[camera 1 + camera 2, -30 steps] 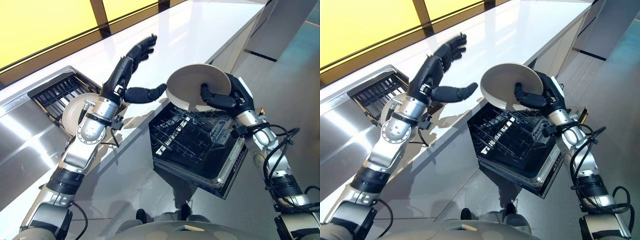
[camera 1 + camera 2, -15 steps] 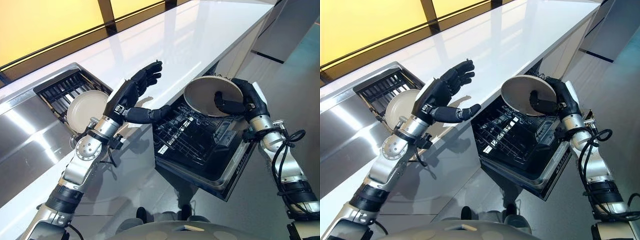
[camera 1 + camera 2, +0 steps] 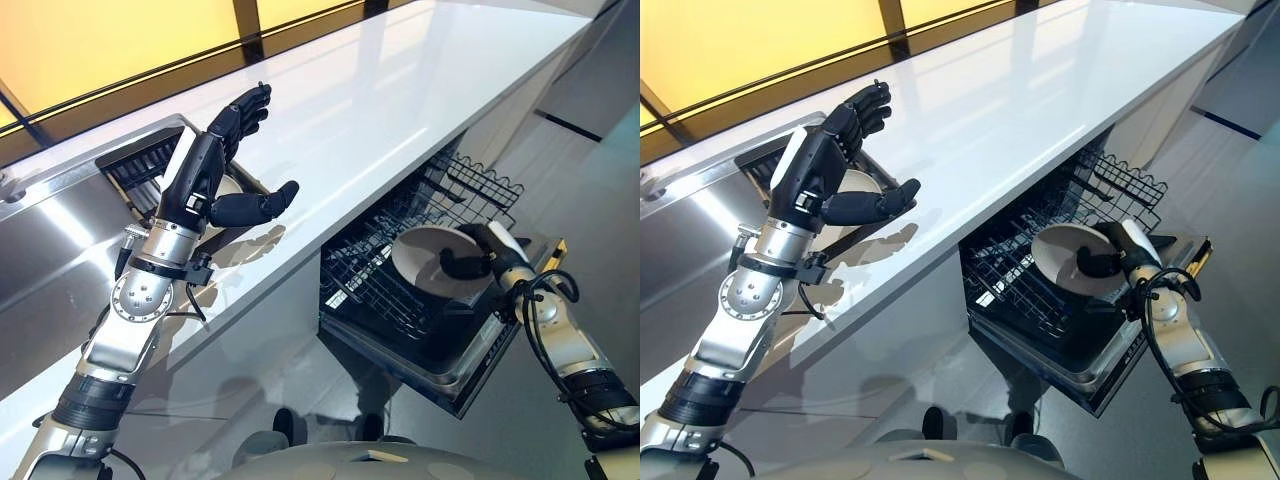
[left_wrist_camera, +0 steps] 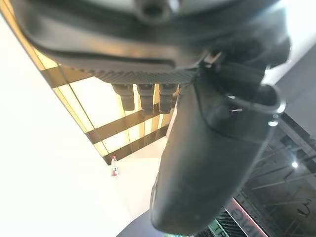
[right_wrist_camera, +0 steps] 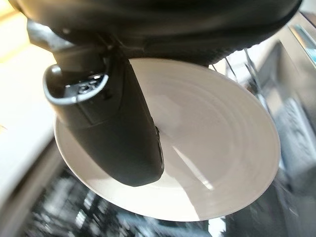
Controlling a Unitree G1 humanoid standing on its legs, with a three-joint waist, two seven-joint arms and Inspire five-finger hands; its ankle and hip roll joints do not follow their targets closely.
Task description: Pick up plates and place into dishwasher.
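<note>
1. White plate was in my right hand, thumb curled across its face, fingers behind the rim, held low over the dishwasher rack.
2. Plate was tilted on edge above the wire rack; I could not tell if it touched the tines. Judged not yet seated.
3. Rack sat pulled out under the white counter, on the open door.
4. My left hand was raised above the counter, fingers straight and spread, thumb out, holding nothing.
5. Second plate lay in the sink rack behind the left hand, mostly hidden by it.
6. Progress, my read: one plate nearly in and needing release; at least one more left to fetch. No other plates seen in the dishwasher.
7. Writing: a small label on the rack's front edge was too small to read. Tiny bottle stood far off in the left wrist view, label unreadable.
</note>
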